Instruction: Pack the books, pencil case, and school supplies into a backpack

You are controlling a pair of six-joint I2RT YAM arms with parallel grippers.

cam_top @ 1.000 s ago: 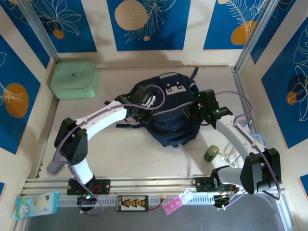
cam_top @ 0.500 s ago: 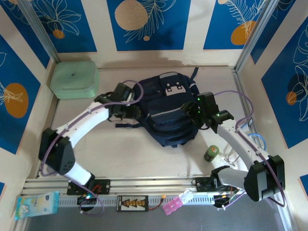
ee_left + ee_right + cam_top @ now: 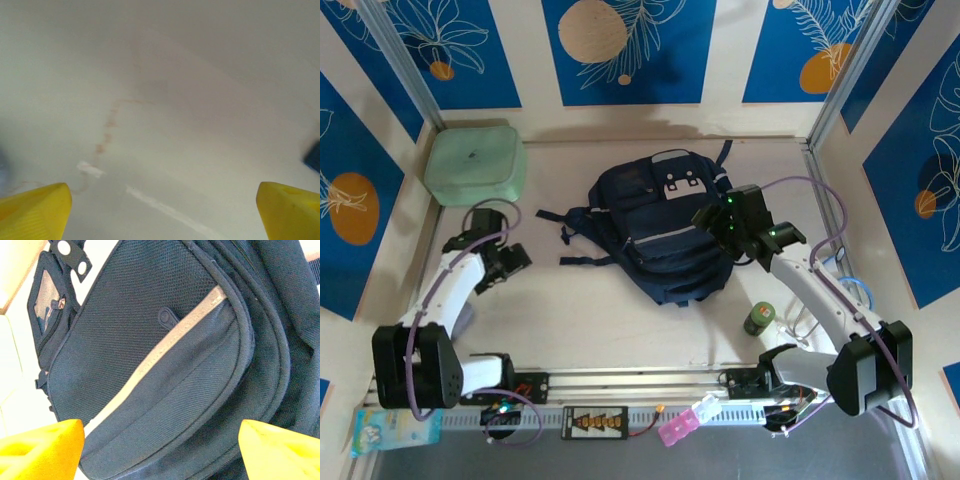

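While one navy backpack [image 3: 665, 235] is lying flat in the middle of the surface [image 3: 590, 320], we are holding our right fingers [image 3: 40, 447] spread wide and empty over its pale-striped front pocket, and our left fingers [image 3: 32, 210] equally wide over bare surface, well to its left. Its grey-white patch [image 3: 678, 184] is carrying marks too small to read. One mint-green case [image 3: 475, 165] is sitting far left; one small green bottle [image 3: 759, 319], near right.
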